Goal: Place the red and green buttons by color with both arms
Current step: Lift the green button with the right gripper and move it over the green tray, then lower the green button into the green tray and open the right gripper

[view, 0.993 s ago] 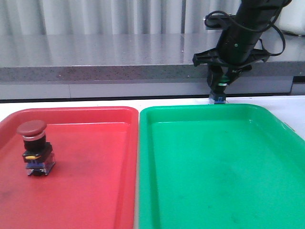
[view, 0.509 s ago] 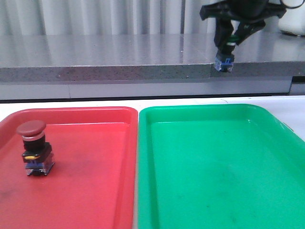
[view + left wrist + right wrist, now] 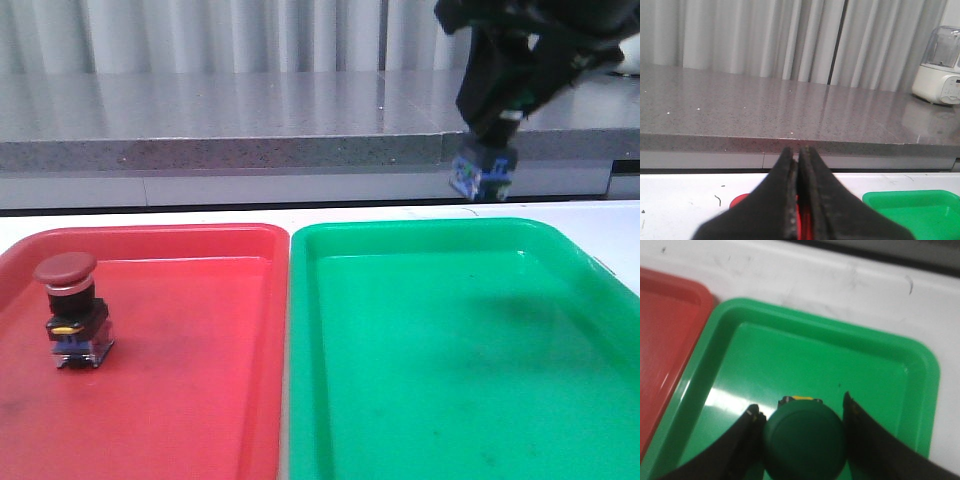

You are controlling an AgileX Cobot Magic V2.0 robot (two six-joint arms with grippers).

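Note that the green button [image 3: 804, 440] is pinched in the right tool [image 3: 487, 150], cap between the fingers and blue base pointing down, so its long axis is roughly vertical. It hangs in the air above the far edge of the green tray [image 3: 450, 400], which lies below and toward you. The red button [image 3: 72, 310] stands upright in the red tray [image 3: 180, 400]. The left tool [image 3: 799, 200] is pressed together, holding nothing.
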